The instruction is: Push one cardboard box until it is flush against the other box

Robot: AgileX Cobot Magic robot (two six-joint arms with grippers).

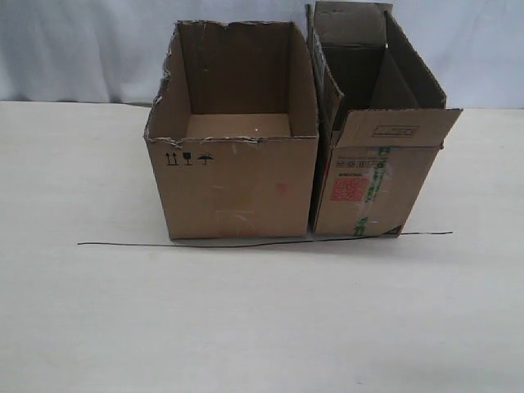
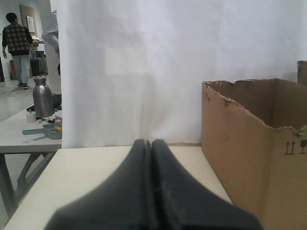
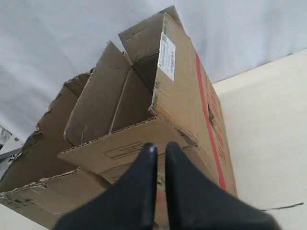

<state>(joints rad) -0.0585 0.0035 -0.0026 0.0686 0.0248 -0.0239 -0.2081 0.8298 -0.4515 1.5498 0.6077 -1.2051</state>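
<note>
The narrow carton (image 1: pixel 364 192) stands right of centre in the exterior view, its top flaps open and the front flap folded out toward the camera. Its end face shows a red printed block and a strip of green tape; the right wrist view shows a red stripe along its side and a white barcode label (image 3: pixel 167 55) near the top. Just to its left, in the middle of the frame, stands the wide plain box (image 1: pixel 233 184) with ragged torn rims and 3 small black symbols (image 1: pixel 189 158). The 2 boxes appear to touch along their lower edges, and the carton's left flap leans over the wide box's rim. A thin dark line (image 1: pixel 246 243) runs across the pale table (image 1: pixel 262 327) along both front bases. A white curtain (image 1: pixel 82 49) hangs behind.

The left gripper (image 2: pixel 147 142) has its fingers pressed together, holding nothing, beside the wide box's side wall. The right gripper (image 3: pixel 160 146) is almost closed, only a thin slit between its fingers, empty, pointing at the carton's folded front flap.
</note>
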